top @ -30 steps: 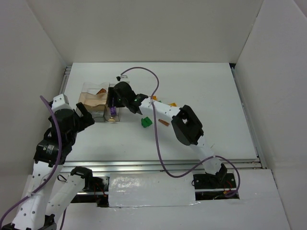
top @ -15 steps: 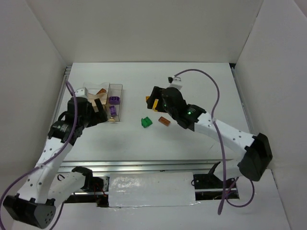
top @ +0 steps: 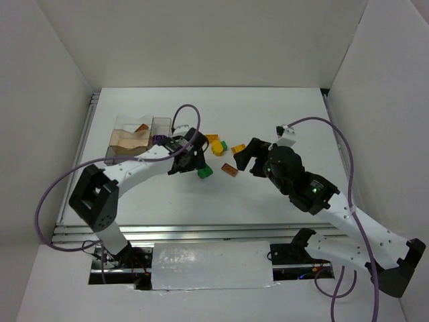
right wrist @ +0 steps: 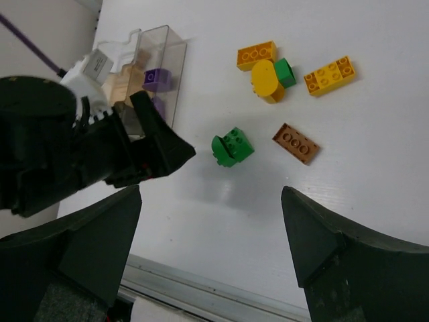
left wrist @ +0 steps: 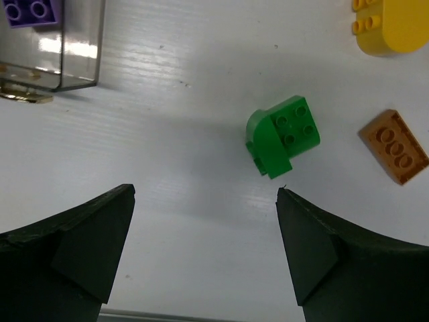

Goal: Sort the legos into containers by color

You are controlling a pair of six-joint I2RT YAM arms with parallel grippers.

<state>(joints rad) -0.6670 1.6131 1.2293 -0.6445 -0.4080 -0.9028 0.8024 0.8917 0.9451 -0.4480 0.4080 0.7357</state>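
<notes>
A green lego (left wrist: 283, 134) lies on the white table just ahead of my open left gripper (left wrist: 204, 194), nearer its right finger, untouched. A brown lego (left wrist: 393, 155) lies to its right. Further back sit a yellow lego (right wrist: 267, 79), a small green one (right wrist: 285, 72) and two orange ones (right wrist: 256, 54) (right wrist: 329, 74). The clear containers (top: 127, 123) stand at the back left; a purple lego (right wrist: 155, 79) lies in the narrow bin, an orange one (top: 141, 127) in the wide bin. My right gripper (right wrist: 211, 191) hovers open and empty, right of the bricks.
My left gripper (top: 191, 159) and right gripper (top: 249, 161) face each other across the green lego (top: 204, 172) and brown lego (top: 230, 169). A metal rail (top: 201, 231) runs along the table's near edge. White walls close in both sides.
My left arm has swung from the containers rightward to the green lego. My right gripper has pulled back right from the yellow and orange cluster, and its jaws have widened.
</notes>
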